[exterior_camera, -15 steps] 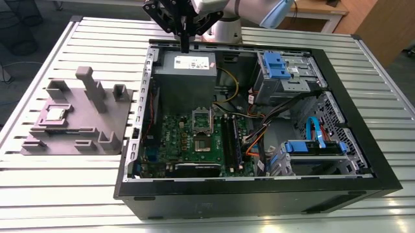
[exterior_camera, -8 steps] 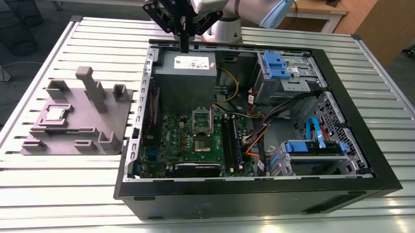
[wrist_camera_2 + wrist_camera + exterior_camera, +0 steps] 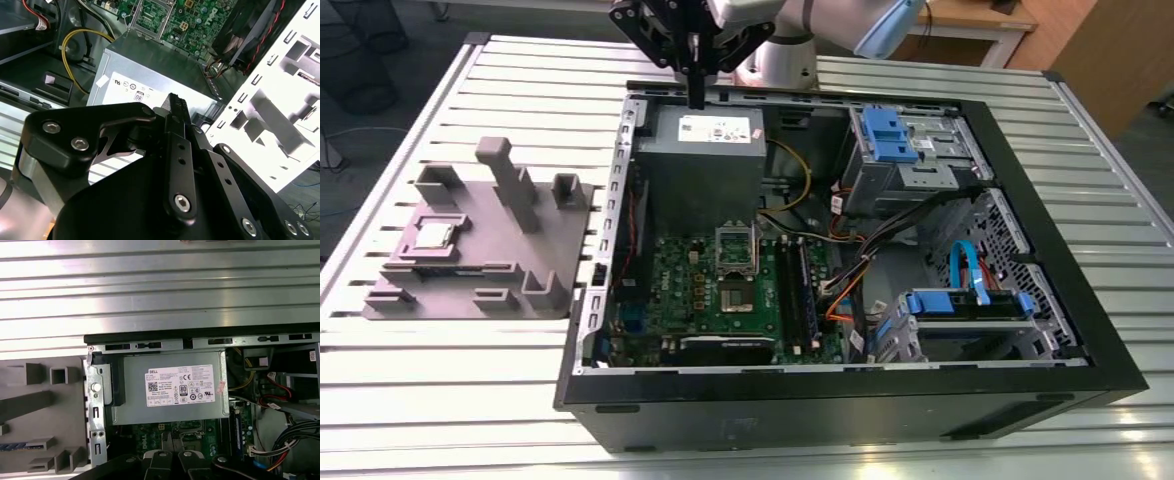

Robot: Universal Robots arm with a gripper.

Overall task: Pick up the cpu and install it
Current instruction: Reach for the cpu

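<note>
The cpu (image 3: 434, 235), a small silver square, lies flat in a recess of the grey plastic fixture (image 3: 520, 260) on the table at the exterior view's left. My gripper (image 3: 698, 100) hangs above the far edge of the open computer case (image 3: 1067, 300), over the grey power supply (image 3: 700, 150), well away from the cpu. Its black fingers (image 3: 176, 107) are pressed together with nothing between them. The motherboard socket (image 3: 735, 298), a metal frame with a dark centre, sits mid-board in front of the power supply. In the first wrist view the gripper (image 3: 172, 454) shows below the power supply's label (image 3: 180, 385).
The case lies open on a ribbed metal table (image 3: 440, 370). Blue drive brackets (image 3: 886, 135), orange and yellow cables (image 3: 847, 285) and memory sticks (image 3: 801, 290) crowd the case interior. Upright blocks (image 3: 507, 180) rise from the fixture around the cpu.
</note>
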